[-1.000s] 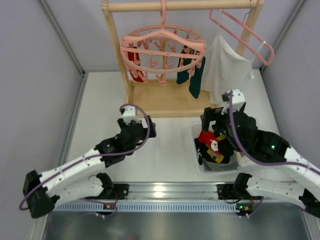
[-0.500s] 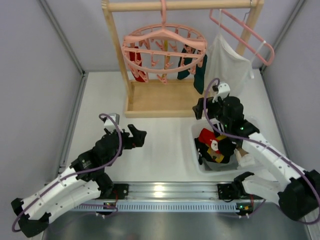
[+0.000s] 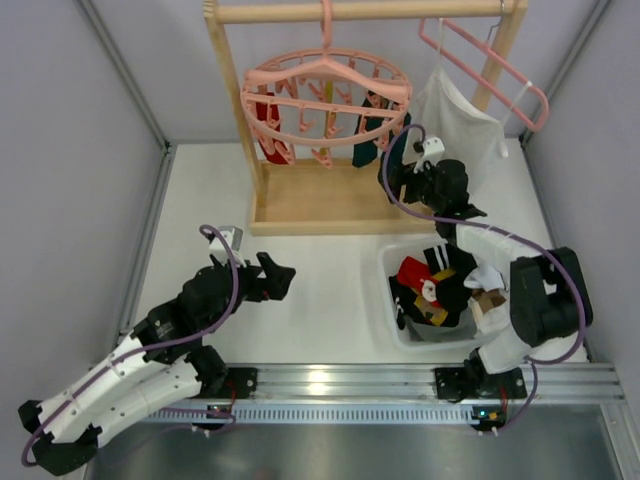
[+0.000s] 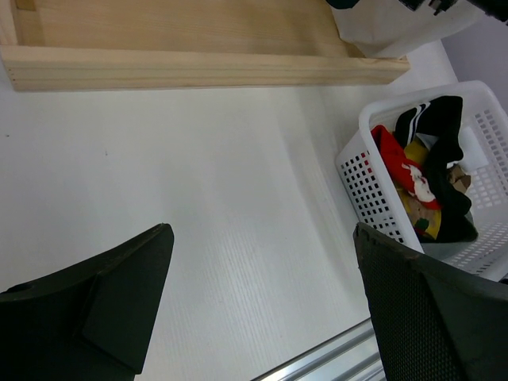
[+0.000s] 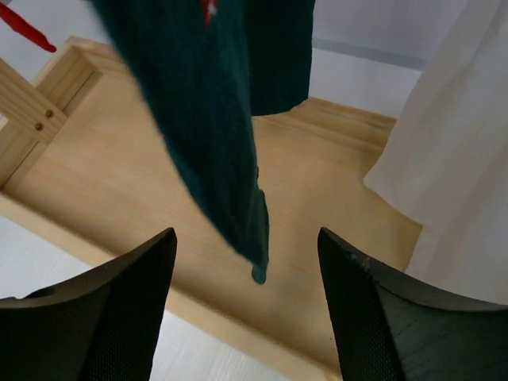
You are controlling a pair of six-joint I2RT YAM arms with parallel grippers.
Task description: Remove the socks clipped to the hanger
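The round pink hanger [image 3: 325, 92] hangs from the wooden rack's top bar. Red socks [image 3: 268, 122] hang clipped on its left, dark teal socks [image 3: 372, 140] on its right. My right gripper [image 3: 397, 172] is open, raised in front of the teal socks. In the right wrist view a teal sock [image 5: 208, 135] hangs down between my open fingers [image 5: 103, 309], its tip reaching between them, untouched. My left gripper [image 3: 275, 275] is open and empty well above the table, left of the basket.
A white basket [image 3: 392, 290] at the front right holds several removed socks; it also shows in the left wrist view [image 4: 361, 171]. The wooden rack base [image 3: 320, 200] lies behind. A white cloth [image 3: 450, 135] hangs on a second pink hanger [image 3: 490, 65] to the right.
My right arm has moved down and across from the basket to the teal socks. My left arm has pulled back toward the front left and risen slightly.
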